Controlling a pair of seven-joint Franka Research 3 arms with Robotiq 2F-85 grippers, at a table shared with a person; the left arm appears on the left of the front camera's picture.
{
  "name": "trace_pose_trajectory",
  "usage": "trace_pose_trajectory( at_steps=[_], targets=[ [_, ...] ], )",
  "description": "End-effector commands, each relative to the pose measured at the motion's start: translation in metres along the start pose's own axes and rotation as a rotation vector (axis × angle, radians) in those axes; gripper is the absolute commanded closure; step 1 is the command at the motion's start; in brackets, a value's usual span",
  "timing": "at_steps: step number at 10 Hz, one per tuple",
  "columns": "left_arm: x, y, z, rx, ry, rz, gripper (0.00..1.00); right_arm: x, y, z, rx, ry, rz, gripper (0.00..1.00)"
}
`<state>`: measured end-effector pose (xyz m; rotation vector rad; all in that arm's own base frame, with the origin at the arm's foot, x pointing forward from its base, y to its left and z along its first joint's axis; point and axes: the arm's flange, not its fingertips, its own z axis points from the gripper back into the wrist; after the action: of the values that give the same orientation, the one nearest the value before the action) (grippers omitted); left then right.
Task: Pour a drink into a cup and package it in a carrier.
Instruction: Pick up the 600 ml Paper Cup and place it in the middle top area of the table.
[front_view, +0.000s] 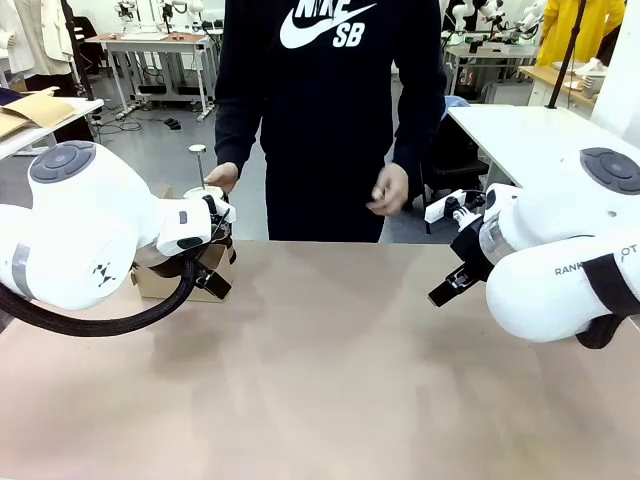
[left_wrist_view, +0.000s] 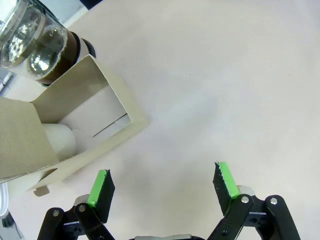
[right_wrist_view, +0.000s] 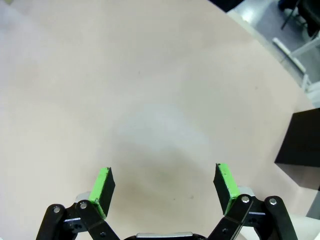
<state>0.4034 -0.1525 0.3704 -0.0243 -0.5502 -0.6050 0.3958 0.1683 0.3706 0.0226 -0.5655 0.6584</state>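
Observation:
The brown cardboard carrier (left_wrist_view: 107, 95) stands at the table's left, partly behind my left arm in the front view (front_view: 160, 284). Through its open side I see the white cup (left_wrist_view: 59, 140) inside it. Just beyond the carrier stands a clear glass jug (left_wrist_view: 35, 40) with the dark drink (left_wrist_view: 75, 46) in it. My left gripper (left_wrist_view: 162, 182) hangs open above bare table beside the carrier, touching nothing. Over the right side of the table my right gripper (right_wrist_view: 162, 185) is also open and holds nothing; it shows small in the front view (front_view: 452, 284).
A person in a black top stands at the far edge, both hands (front_view: 388, 190) held at waist height off the table. The table's edge and a black object (right_wrist_view: 300, 145) lie beyond my right gripper. The tabletop (front_view: 330, 360) between the arms is bare.

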Motion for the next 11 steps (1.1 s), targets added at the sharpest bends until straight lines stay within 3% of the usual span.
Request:
trace_pose_trajectory(
  at_steps=[1,4,7,9,11],
  targets=[
    [0.000,0.000,0.000,0.000,0.000,0.000,0.00,0.000,0.000,0.000,0.000,0.000,-0.001,0.00],
    [0.000,0.000,0.000,0.000,0.000,0.000,0.00,0.000,0.000,0.000,0.000,0.000,0.000,0.00],
    [0.000,0.000,0.000,0.000,0.000,0.000,0.00,0.010,-0.097,0.036,-0.010,-0.118,-0.010,0.00],
    [0.000,0.000,0.000,0.000,0.000,0.000,0.00,-0.012,-0.162,0.060,0.032,-0.254,-0.018,0.00],
    [0.000,0.000,0.000,0.000,0.000,0.000,0.00,-0.040,-0.191,0.086,0.017,-0.384,0.025,0.00]
  ],
)
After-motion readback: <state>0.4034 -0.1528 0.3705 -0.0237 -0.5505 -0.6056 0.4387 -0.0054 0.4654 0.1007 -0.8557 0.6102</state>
